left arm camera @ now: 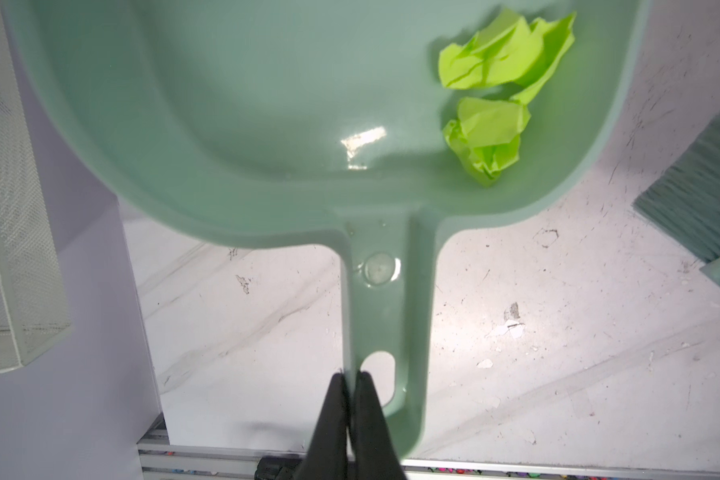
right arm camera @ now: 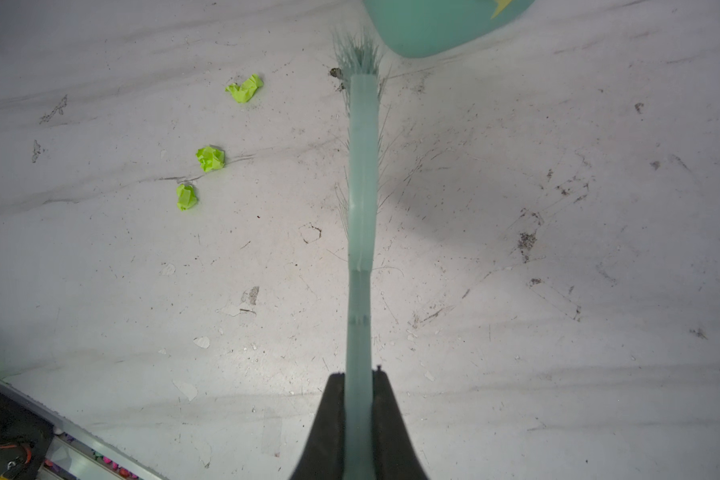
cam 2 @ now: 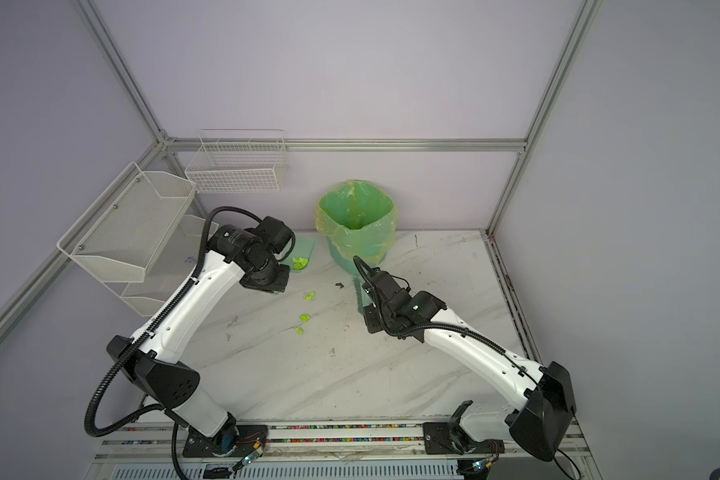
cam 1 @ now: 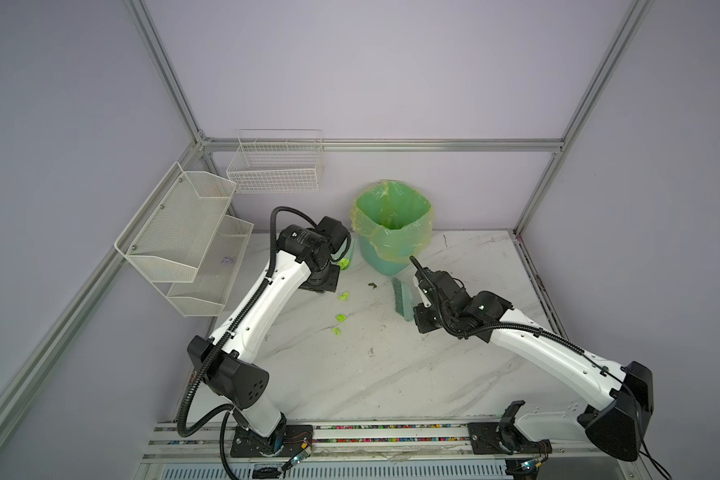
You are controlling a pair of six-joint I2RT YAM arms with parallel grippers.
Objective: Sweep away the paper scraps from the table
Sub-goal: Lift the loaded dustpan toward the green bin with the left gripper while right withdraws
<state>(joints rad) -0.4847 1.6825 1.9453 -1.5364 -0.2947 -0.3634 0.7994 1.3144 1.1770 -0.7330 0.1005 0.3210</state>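
Observation:
Three neon yellow-green paper scraps (right arm camera: 245, 88) (right arm camera: 211, 158) (right arm camera: 186, 196) lie on the white marbled table (cam 1: 350, 374); both top views show them in a short row (cam 1: 341, 317) (cam 2: 304, 318). My left gripper (left arm camera: 353, 376) is shut on the handle of a mint-green dustpan (left arm camera: 267, 124), held off the table to the left of the bin. Crumpled yellow-green scraps (left arm camera: 499, 62) rest in the pan. My right gripper (right arm camera: 359, 376) is shut on the handle of a mint-green brush (right arm camera: 362, 166), right of the loose scraps, its bristles (cam 1: 400, 299) pointing towards them.
A bin lined with a green bag (cam 1: 408, 237) stands at the back centre, just beyond the brush tip. White wire baskets (cam 1: 175, 232) (cam 1: 275, 166) hang on the left and back walls. A dark olive speck (cam 1: 372, 285) lies near the bin. An aluminium rail with coloured beads (cam 1: 391, 427) runs along the front.

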